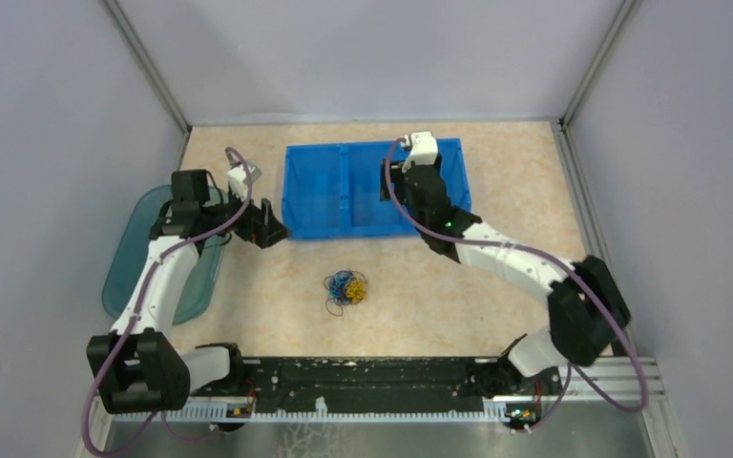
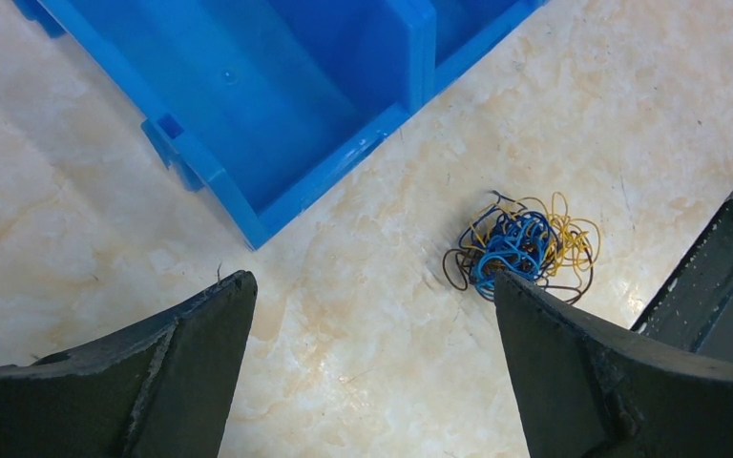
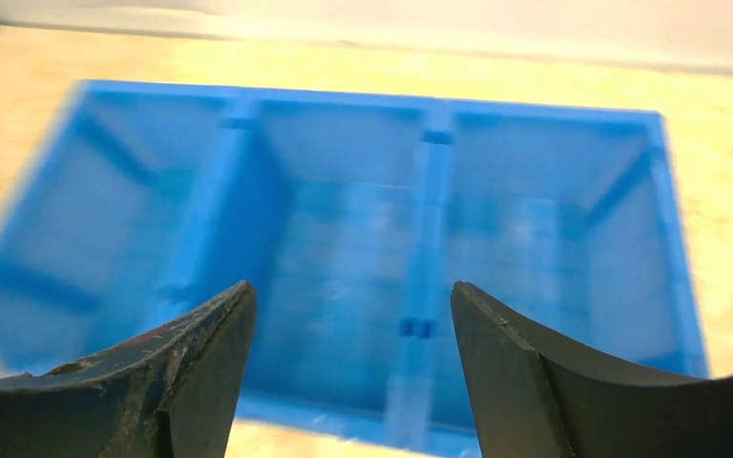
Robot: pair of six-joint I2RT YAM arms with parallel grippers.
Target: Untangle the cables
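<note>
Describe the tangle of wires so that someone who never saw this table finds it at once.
Find the big blue bin at the far side of the beige table. Just in front of it, toward the near edge, the tangle of wires lies on the tabletop, touching nothing. It is a small knot of thin blue, yellow and dark curls, the only many-coloured thing there.

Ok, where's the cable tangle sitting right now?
In the top view the cables lie as one tangle on the table near its middle, just on the near side of the blue bin, slightly left of centre.
</note>
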